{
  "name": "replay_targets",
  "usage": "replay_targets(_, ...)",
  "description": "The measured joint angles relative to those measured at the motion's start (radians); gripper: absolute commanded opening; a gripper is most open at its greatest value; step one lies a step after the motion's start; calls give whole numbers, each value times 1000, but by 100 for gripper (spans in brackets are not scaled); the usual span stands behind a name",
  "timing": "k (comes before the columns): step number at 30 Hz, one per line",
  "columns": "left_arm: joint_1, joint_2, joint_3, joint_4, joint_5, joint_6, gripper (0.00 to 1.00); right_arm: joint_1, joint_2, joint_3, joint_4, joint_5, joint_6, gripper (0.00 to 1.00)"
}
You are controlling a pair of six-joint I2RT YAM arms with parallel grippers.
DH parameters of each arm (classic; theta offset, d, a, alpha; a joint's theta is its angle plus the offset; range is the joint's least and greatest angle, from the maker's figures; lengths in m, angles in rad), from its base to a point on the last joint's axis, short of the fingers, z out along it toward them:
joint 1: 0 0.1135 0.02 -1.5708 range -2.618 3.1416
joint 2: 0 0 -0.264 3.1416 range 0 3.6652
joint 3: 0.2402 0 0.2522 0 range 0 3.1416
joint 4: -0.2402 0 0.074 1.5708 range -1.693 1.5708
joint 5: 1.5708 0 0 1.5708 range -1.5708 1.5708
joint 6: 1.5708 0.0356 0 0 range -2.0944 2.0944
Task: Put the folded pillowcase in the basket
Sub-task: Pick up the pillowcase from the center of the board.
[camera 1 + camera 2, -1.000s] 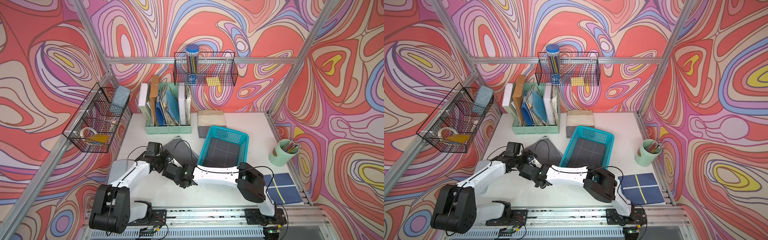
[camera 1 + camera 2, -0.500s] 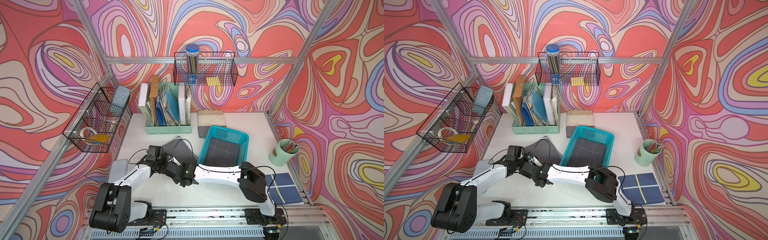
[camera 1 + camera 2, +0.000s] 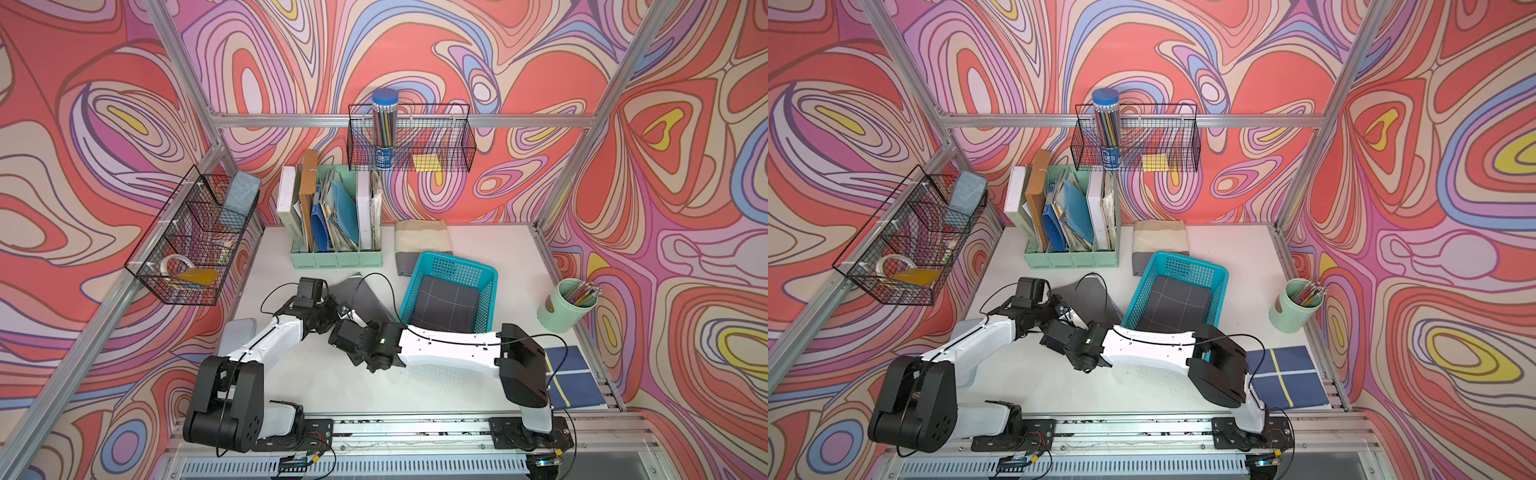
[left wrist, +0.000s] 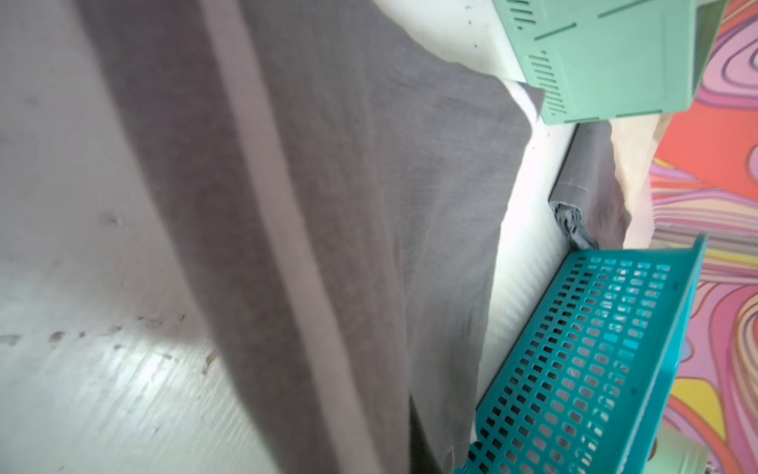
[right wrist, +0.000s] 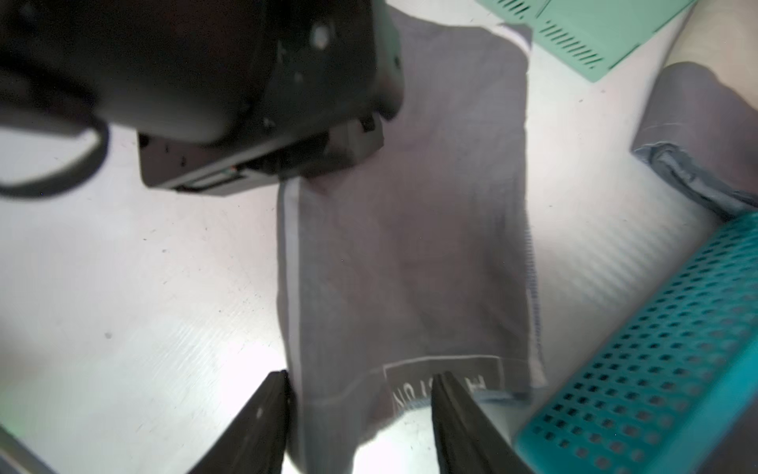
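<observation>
A grey pillowcase (image 3: 360, 291) lies on the white table between the green file holder and the turquoise basket (image 3: 457, 262). In the left wrist view the pillowcase (image 4: 369, 205) hangs close over the lens, beside the basket (image 4: 594, 349). My left gripper (image 3: 332, 311) is shut on the pillowcase's left edge; its fingers are hidden under its body. My right gripper (image 5: 361, 394) stands open, its fingertips (image 5: 277, 394) astride the pillowcase's near hem (image 5: 410, 287) without pinching it. A dark grey cloth with a pale grid (image 3: 446, 301) lies inside the basket.
A green file holder (image 3: 336, 259) stands at the back. A beige and grey folded cloth (image 3: 422, 245) lies behind the basket. A mint pencil cup (image 3: 565, 307) and a blue folded cloth (image 3: 573, 378) sit at the right. Black wire baskets (image 3: 191, 245) hang on the walls.
My left gripper has moved in to the pillowcase's edge and shut on it. My right gripper, shut before, has opened.
</observation>
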Motion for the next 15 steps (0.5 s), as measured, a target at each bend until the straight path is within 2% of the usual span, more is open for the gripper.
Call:
replay_targets(4,0,63,211,-156,-2,125,0,-19,-172,2,-84,72,42,61)
replay_targets(6,0,97,288,-227,3,183,0,-70,-270,-3,-127,105,70,60)
replay_targets(11,-7,188,431,-410,36,282,0,-347,-457,-129,-182,137,133,59)
replay_targets(15,-54,233,586,-573,32,355,0,-530,-511,-266,-243,119,178,60)
